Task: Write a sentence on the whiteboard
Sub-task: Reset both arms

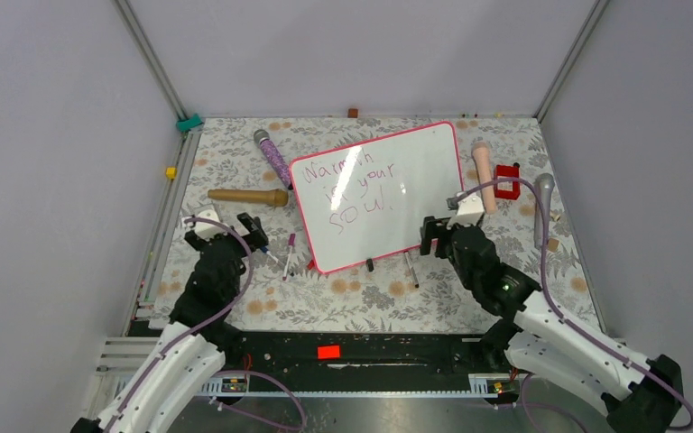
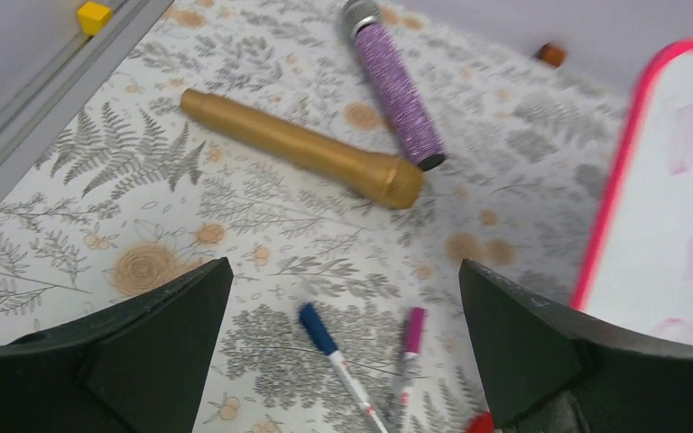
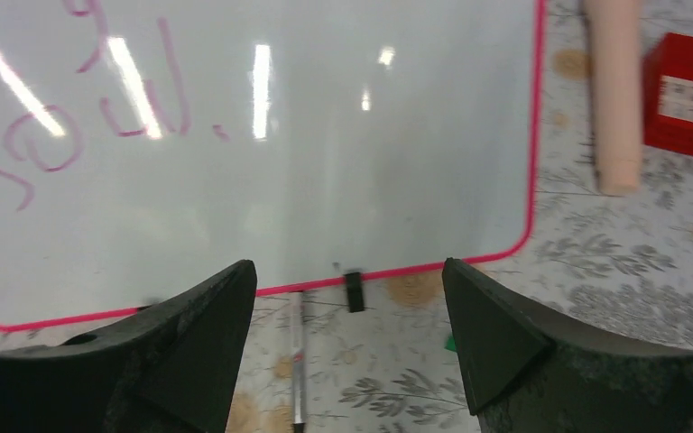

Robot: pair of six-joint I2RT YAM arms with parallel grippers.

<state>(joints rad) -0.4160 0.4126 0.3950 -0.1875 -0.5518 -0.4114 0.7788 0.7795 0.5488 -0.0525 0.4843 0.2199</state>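
The whiteboard (image 1: 415, 180) lies tilted mid-table, pink-framed. The sentence (image 1: 352, 185) in purple-pink letters reads "Warmth in your soul." in three lines. My left gripper (image 1: 254, 227) is open and empty, left of the board, above a blue-capped marker (image 2: 332, 350) and a pink-capped marker (image 2: 411, 347). My right gripper (image 1: 430, 234) is open and empty over the board's near right edge. In the right wrist view the gripper (image 3: 349, 263) frames the board's edge (image 3: 531, 180), a thin marker (image 3: 299, 361) and a black cap (image 3: 354, 291) on the cloth, with the word "soul." at the upper left.
A gold microphone (image 2: 302, 149) and a purple microphone (image 2: 395, 81) lie left of the board. A pink cylinder (image 3: 615, 90), red box (image 3: 690, 95) and grey microphone (image 1: 542, 203) lie right. A yellow cube (image 1: 170, 172) sits on the left rail.
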